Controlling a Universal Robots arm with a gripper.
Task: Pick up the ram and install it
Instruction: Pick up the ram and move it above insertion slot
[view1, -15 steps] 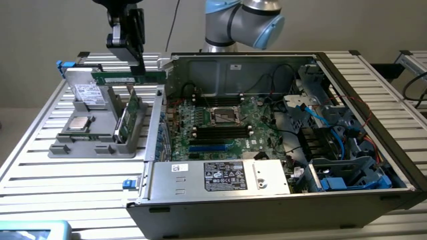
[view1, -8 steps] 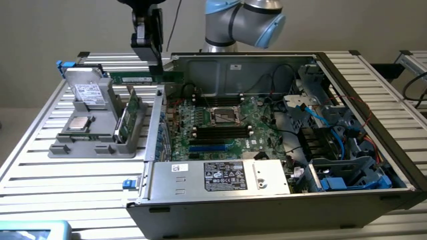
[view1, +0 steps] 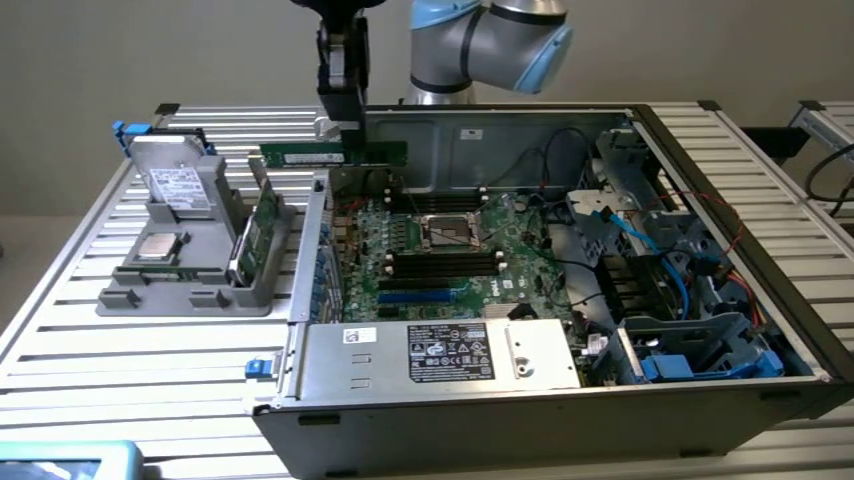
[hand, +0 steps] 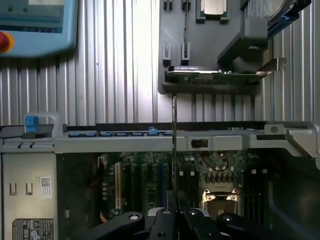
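One grey parts tray (view1: 187, 290) lies well apart from fingers (view1: 350, 105), toward exterior view's left; gripper (view1: 351, 138) clamped on ram (view1: 300, 155), long green stick level between fingers, above open case (view1: 561, 420) wall; motherboard (view1: 441, 250) well below fingers

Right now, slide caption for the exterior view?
End effector holds the ram level above the wall of the open computer case, motherboard exposed inside.

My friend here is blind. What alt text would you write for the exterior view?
A robot arm's gripper holds a slim green ram level in the air, above the edge of an open computer case whose motherboard lies exposed. On the exterior view's left, a grey tray of spare parts sits on the slatted metal table.
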